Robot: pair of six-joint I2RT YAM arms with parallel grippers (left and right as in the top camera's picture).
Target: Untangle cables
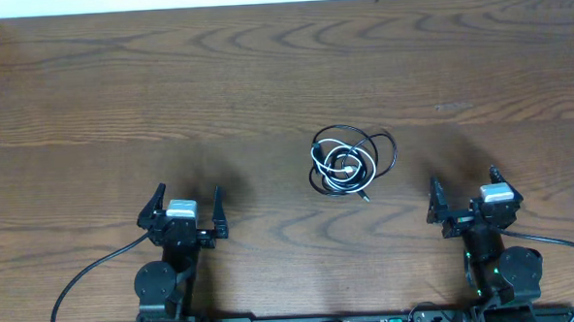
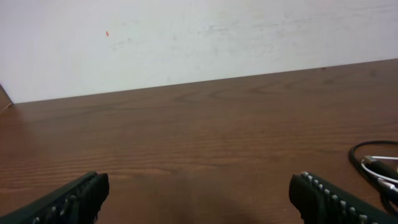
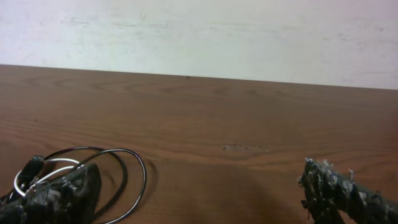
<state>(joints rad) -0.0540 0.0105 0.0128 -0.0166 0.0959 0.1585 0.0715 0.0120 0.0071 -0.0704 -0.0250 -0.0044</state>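
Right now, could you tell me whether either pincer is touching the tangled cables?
No, the cables lie bundled on the table, apart from both the left pincer and the right pincer.

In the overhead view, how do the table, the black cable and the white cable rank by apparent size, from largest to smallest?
1. the table: it fills nearly the whole view.
2. the black cable: its loops spread widest in the tangle.
3. the white cable: a smaller coil lying within the black loops.

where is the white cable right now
In the overhead view the white cable lies coiled, tangled with the black cable on the table, right of centre, nearer the right gripper than the left gripper.
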